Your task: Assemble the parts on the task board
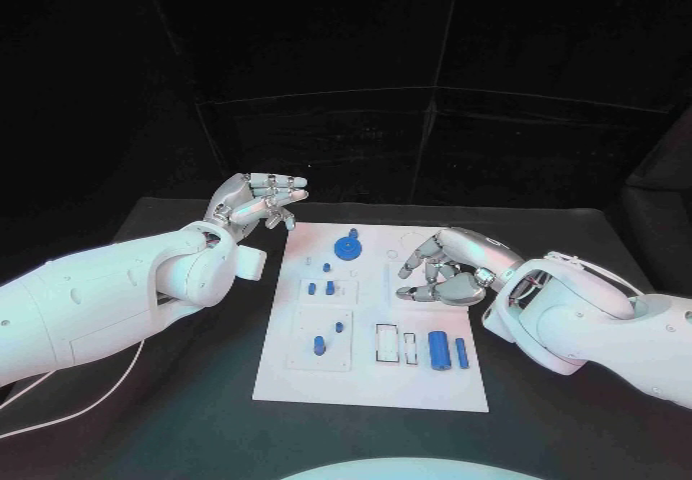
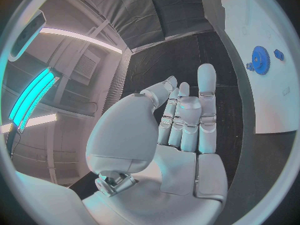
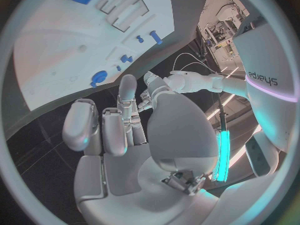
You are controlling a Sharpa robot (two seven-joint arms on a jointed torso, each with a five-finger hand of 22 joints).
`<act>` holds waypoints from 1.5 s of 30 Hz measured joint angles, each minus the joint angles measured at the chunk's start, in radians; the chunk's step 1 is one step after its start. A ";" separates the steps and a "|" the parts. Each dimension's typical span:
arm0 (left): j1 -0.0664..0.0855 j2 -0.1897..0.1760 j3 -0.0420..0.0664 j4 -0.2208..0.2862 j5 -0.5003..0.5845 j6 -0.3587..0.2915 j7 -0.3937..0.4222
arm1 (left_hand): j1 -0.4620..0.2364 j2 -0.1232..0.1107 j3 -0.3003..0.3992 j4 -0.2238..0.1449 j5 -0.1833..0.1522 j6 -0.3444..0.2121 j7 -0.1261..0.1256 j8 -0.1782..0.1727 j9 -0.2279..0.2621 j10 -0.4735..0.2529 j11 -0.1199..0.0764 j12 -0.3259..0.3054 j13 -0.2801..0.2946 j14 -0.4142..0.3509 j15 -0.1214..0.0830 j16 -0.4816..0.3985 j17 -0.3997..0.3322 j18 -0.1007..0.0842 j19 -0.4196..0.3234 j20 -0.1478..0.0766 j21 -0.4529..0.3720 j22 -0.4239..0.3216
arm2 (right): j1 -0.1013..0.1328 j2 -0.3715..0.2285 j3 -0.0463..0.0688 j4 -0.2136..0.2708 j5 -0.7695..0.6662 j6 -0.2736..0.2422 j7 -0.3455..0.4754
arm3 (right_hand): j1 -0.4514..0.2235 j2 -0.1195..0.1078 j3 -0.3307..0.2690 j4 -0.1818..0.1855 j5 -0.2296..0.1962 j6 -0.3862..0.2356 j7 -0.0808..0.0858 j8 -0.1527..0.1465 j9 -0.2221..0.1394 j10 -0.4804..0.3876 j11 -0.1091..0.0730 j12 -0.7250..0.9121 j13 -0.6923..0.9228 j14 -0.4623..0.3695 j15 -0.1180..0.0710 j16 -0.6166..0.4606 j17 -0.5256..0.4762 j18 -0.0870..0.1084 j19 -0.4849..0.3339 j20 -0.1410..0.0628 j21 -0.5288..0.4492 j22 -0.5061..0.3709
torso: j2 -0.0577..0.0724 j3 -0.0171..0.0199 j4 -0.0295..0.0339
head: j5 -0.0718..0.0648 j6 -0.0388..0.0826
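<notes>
Left hand (image 1: 257, 204) hovers empty, fingers loosely apart, off the task board's (image 1: 289, 370) far-left corner; right hand (image 1: 450, 268) curled, empty, over its right edge

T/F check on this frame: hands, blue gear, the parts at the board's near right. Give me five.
1. The left hand holds a blue part. False: it holds nothing, and its fingers are loosely apart, one of them bent, in the left wrist view.
2. The blue gear sits on the white board, near its far edge. True.
3. The right hand hovers at the board's right side, holding nothing. True.
4. The left hand rests on top of the gear. False: it is off the board's far left corner, apart from the gear.
5. Two blue pieces lie side by side at the board's near right. True.
</notes>
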 measured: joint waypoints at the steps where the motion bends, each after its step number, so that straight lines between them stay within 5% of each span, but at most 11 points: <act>1: 0.000 0.000 0.000 0.001 0.000 0.000 0.000 | 0.000 0.000 0.000 0.000 0.000 0.000 0.000 0.000 0.000 0.000 0.000 0.000 0.000 0.000 0.000 0.000 0.000 0.000 0.000 0.000 0.000 0.000 | 0.001 -0.010 0.000 0.000 0.009 0.003 -0.012 | 0.002 0.010 -0.021 0.010 0.000 -0.011 -0.006 0.013 0.005 -0.004 0.002 0.097 0.104 0.000 0.000 0.007 0.012 -0.003 0.001 -0.001 0.004 0.008 | -0.001 -0.0008 -0.0017 | -0.006 0.002; 3: 0.000 -0.002 -0.001 0.003 0.000 0.000 0.000 | 0.000 0.000 0.000 0.000 0.000 0.000 0.000 0.000 0.000 0.000 0.000 0.000 0.000 0.000 0.000 0.000 0.000 0.000 0.000 0.000 0.000 0.000 | 0.004 -0.032 -0.001 0.002 0.023 0.012 -0.042 | 0.012 0.031 -0.072 0.037 0.001 -0.039 0.002 0.045 0.016 -0.033 0.000 0.286 0.321 -0.002 -0.002 0.022 0.042 -0.003 0.001 -0.001 0.011 0.024 | -0.002 -0.0015 -0.0041 | -0.012 0.005; 8: 0.000 -0.008 -0.002 0.008 0.000 0.000 -0.001 | 0.000 0.000 0.000 0.000 0.000 0.000 0.000 0.000 0.000 0.000 0.000 0.004 0.000 0.000 0.000 0.000 0.000 0.000 0.000 0.000 -0.004 0.000 | -0.001 -0.072 -0.005 0.019 0.015 0.046 -0.128 | -0.004 0.048 -0.141 0.098 -0.023 -0.057 0.004 0.084 0.028 -0.020 -0.003 0.452 0.519 -0.002 -0.002 0.033 0.069 -0.003 0.001 -0.001 0.011 0.031 | -0.003 -0.0016 -0.0119 | -0.027 0.005; 15: 0.000 -0.011 -0.002 0.011 0.000 0.000 -0.002 | 0.000 0.000 0.000 0.000 0.000 0.000 0.000 0.000 0.000 0.000 0.000 0.004 0.000 0.000 0.000 0.000 0.000 0.000 0.000 0.000 -0.004 0.000 | -0.013 -0.116 -0.047 0.047 -0.028 0.100 -0.247 | -0.022 0.045 -0.218 0.173 -0.034 -0.066 -0.005 0.137 0.047 -0.004 -0.007 0.538 0.631 -0.002 -0.002 0.040 0.090 -0.003 0.001 -0.001 0.019 0.041 | -0.005 -0.0019 -0.0199 | -0.038 0.001; 22: 0.000 -0.012 -0.002 0.012 0.000 0.001 -0.002 | 0.000 0.000 0.000 0.000 0.000 0.000 0.000 0.000 0.000 0.000 0.000 0.004 0.000 0.000 0.000 0.000 0.000 0.000 0.000 0.000 -0.004 0.000 | -0.024 -0.123 -0.059 0.061 -0.064 0.141 -0.310 | -0.055 0.046 -0.256 0.175 -0.044 -0.068 -0.007 0.168 0.061 0.000 -0.011 0.552 0.658 -0.002 -0.002 0.045 0.096 -0.003 0.001 -0.001 0.019 0.046 | -0.005 -0.0026 -0.0213 | -0.044 -0.003; 39: 0.000 -0.011 -0.003 0.010 0.000 0.001 -0.003 | -0.004 0.004 0.000 0.000 0.000 0.000 0.000 0.000 0.000 0.000 0.000 0.004 0.000 0.000 0.000 0.000 0.000 0.000 0.000 0.000 -0.004 -0.001 | -0.055 -0.097 -0.062 0.071 -0.136 0.188 -0.354 | -0.079 0.030 -0.275 0.177 -0.056 -0.073 -0.012 0.195 0.074 0.004 -0.014 0.564 0.679 -0.002 -0.002 0.049 0.107 -0.002 0.005 -0.005 0.024 0.058 | -0.005 -0.0026 -0.0209 | -0.046 -0.008; 41: 0.000 -0.011 -0.003 0.010 0.000 0.001 -0.003 | -0.004 0.004 0.000 0.000 0.000 0.000 0.000 0.000 0.000 0.000 0.000 0.004 0.000 0.000 0.000 0.000 0.000 0.000 0.000 0.000 -0.004 -0.001 | -0.062 -0.089 -0.062 0.072 -0.143 0.191 -0.356 | -0.079 0.030 -0.275 0.177 -0.056 -0.073 -0.012 0.199 0.075 0.004 -0.014 0.564 0.680 -0.002 -0.002 0.049 0.110 -0.018 0.005 -0.005 0.024 0.059 | -0.005 -0.0026 -0.0206 | -0.045 -0.009; 45: 0.000 -0.010 -0.003 0.009 0.000 0.001 -0.004 | -0.004 0.004 0.000 0.000 0.000 0.000 0.000 0.000 0.000 0.000 0.000 0.004 0.000 0.000 0.000 0.000 0.000 0.000 0.000 0.000 -0.004 0.000 | -0.073 -0.072 -0.062 0.066 -0.151 0.198 -0.358 | -0.079 0.030 -0.275 0.177 -0.049 -0.073 -0.012 0.208 0.080 0.004 -0.014 0.568 0.685 -0.004 -0.004 0.049 0.114 -0.018 0.009 -0.009 0.027 0.063 | -0.005 -0.0026 -0.0204 | -0.044 -0.007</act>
